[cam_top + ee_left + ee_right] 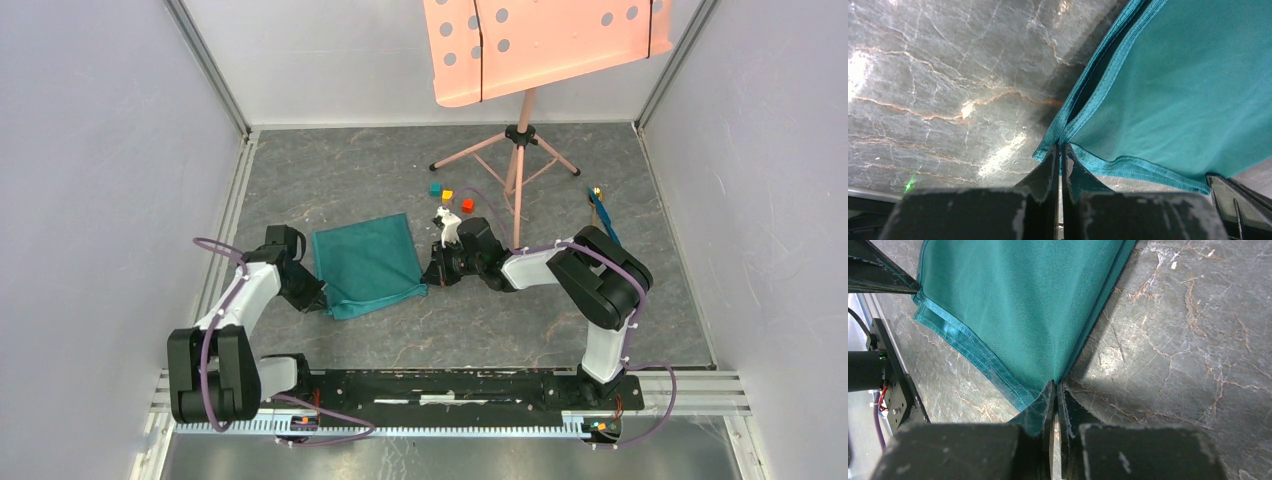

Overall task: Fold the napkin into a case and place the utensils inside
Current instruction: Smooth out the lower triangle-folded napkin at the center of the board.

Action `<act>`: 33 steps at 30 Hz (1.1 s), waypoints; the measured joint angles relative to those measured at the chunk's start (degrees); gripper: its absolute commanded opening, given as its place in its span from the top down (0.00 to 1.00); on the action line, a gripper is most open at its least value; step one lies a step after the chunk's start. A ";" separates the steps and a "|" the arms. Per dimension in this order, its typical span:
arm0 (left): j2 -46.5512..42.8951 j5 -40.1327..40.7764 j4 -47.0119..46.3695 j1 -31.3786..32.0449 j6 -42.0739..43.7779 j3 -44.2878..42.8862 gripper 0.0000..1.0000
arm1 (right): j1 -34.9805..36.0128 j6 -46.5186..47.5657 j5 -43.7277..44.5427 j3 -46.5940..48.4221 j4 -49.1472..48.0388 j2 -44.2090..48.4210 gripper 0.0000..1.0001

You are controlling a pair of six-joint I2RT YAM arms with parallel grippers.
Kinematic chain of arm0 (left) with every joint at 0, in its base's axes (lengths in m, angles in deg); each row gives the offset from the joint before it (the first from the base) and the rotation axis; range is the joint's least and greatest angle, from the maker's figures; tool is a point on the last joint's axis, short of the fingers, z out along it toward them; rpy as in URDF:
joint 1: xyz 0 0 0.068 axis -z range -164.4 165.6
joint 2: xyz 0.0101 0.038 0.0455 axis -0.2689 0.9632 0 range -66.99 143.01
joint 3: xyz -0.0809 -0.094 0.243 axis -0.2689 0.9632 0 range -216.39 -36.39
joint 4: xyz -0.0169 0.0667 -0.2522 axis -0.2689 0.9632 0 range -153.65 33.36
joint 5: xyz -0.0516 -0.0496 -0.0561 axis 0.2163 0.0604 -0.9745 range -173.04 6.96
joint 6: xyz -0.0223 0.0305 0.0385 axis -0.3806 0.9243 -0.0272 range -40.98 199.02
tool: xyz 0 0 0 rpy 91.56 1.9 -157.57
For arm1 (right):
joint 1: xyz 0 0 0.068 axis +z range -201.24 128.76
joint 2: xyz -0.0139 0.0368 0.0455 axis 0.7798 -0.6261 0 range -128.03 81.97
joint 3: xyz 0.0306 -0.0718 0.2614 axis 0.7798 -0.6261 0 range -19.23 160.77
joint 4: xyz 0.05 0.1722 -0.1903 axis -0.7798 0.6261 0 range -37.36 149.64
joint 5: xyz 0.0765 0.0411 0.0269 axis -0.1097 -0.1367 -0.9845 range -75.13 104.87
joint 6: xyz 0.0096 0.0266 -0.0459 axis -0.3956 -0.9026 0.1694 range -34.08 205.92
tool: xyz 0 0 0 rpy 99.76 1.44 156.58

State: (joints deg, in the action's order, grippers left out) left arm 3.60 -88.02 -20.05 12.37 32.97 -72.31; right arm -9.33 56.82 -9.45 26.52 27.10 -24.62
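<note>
Though the overhead view hides it, wrist cameras show left gripper (1059, 148) and right gripper (1055, 386) pinching napkin (1173, 90) corners.

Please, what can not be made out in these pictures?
1. Utensils: top view, too small to tell apart.
2. Napkin: both wrist views cut it off at the frame edges.
3. Cubes: top view only, too small for details.

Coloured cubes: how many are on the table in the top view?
3. A teal cube, a yellow cube and a red cube sit clustered by the pink stand's legs, beyond the right gripper. Another could be hidden behind that arm.
</note>
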 measured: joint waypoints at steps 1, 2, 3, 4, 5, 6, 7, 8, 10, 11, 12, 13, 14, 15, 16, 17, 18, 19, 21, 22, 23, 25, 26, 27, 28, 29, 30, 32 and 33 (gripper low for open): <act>-0.90 0.00 0.39 0.26 0.00 0.00 0.98 | 0.00 0.02 0.00 0.00 -0.02 0.00 0.93; -1.60 -0.02 0.79 0.52 0.00 0.00 0.98 | 0.00 0.04 0.00 0.00 -0.02 0.00 0.93; -2.16 -0.04 1.16 0.68 -0.02 0.00 0.98 | 0.00 0.04 0.00 0.00 0.00 0.00 0.93; -2.43 -0.11 1.31 1.09 -0.09 0.00 0.98 | 0.00 0.07 0.02 0.00 0.00 0.00 0.93; -2.62 -0.13 1.51 1.51 -0.42 0.00 0.98 | 0.00 0.07 0.00 0.00 0.00 0.00 0.93; -2.62 -0.15 1.60 1.79 -0.74 0.00 0.97 | 0.00 0.07 0.00 0.00 0.00 0.00 0.93; -2.62 -0.15 1.77 2.10 -1.11 0.00 0.96 | 0.00 0.07 0.00 0.00 0.00 0.00 0.93; -2.62 -0.15 1.99 2.43 -1.20 0.00 0.96 | 0.00 0.07 0.00 0.00 0.00 0.00 0.93; -2.62 -0.04 2.51 3.39 -1.27 0.00 0.95 | 0.00 0.07 0.00 0.00 0.00 0.00 0.93; -2.62 0.02 2.80 3.74 -1.27 0.00 0.96 | 0.00 0.09 0.00 0.00 0.00 0.00 0.93; -2.62 0.07 3.04 3.98 -1.27 0.00 0.96 | 0.00 0.09 0.00 0.00 0.00 0.00 0.93; -2.62 0.09 3.19 4.13 -1.27 0.00 0.95 | 0.00 0.11 0.00 0.00 0.00 0.00 0.93; -2.60 0.13 3.28 4.13 -1.27 0.00 0.95 | 0.00 0.11 0.00 0.00 0.00 0.00 0.92; -2.54 0.26 3.45 4.11 -1.27 -0.04 0.94 | 0.00 0.11 0.00 0.00 0.00 0.00 0.92; -2.40 0.48 3.87 4.11 -1.27 -0.20 0.94 | 0.00 0.13 0.00 0.00 0.00 0.00 0.92; -2.23 0.76 4.33 4.11 -1.25 -0.44 0.93 | 0.00 0.17 0.00 0.00 0.00 0.00 0.93; -2.03 1.44 4.81 4.11 -1.25 -0.83 0.91 | 0.00 0.26 0.00 0.00 0.00 0.00 0.93; -1.95 1.88 5.20 4.11 -1.25 -1.27 0.90 | 0.00 0.33 0.00 0.00 0.00 0.00 0.92; -1.97 2.49 5.88 4.11 -1.22 -2.01 0.90 | 0.00 0.44 0.00 0.00 0.00 0.00 0.92; -1.97 3.02 6.14 4.11 -1.22 -2.40 0.91 | 0.00 0.48 0.00 0.00 0.00 0.00 0.92; -1.97 3.50 6.36 4.11 -1.22 -2.78 0.91 | 0.00 0.48 0.00 0.00 0.00 0.00 0.92; -1.97 3.72 6.75 4.11 -1.22 -3.34 0.89 | 0.00 0.50 0.00 0.00 0.00 0.00 0.92; -1.97 3.80 6.86 4.11 -1.22 -3.45 0.89 | 0.00 0.48 -0.02 0.00 0.00 0.00 0.93; -1.97 3.89 6.91 4.11 -1.22 -3.48 0.88 | 0.00 0.48 -0.02 0.00 0.00 0.00 0.93; -1.92 3.93 7.04 4.11 -1.22 -3.48 0.88 | 0.00 0.50 0.00 0.00 0.00 0.00 0.93; -1.79 3.98 7.13 4.11 -1.22 -3.48 0.87 | 0.00 0.48 -0.02 0.00 0.00 0.00 0.93; -1.60 4.00 7.15 4.11 -1.22 -3.48 0.85 | 0.00 0.48 -0.02 0.00 0.00 0.00 0.93; -1.40 3.93 7.13 4.11 -1.22 -3.48 0.80 | 0.00 0.50 -0.02 0.00 0.00 0.00 0.92; -1.36 3.80 7.08 4.11 -1.22 -3.48 0.76 | 0.00 0.50 -0.02 0.00 0.00 0.00 0.93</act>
State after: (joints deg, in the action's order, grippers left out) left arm 2.24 -84.21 -12.97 16.48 31.75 -75.79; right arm -9.33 57.32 -9.47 26.52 27.10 -24.62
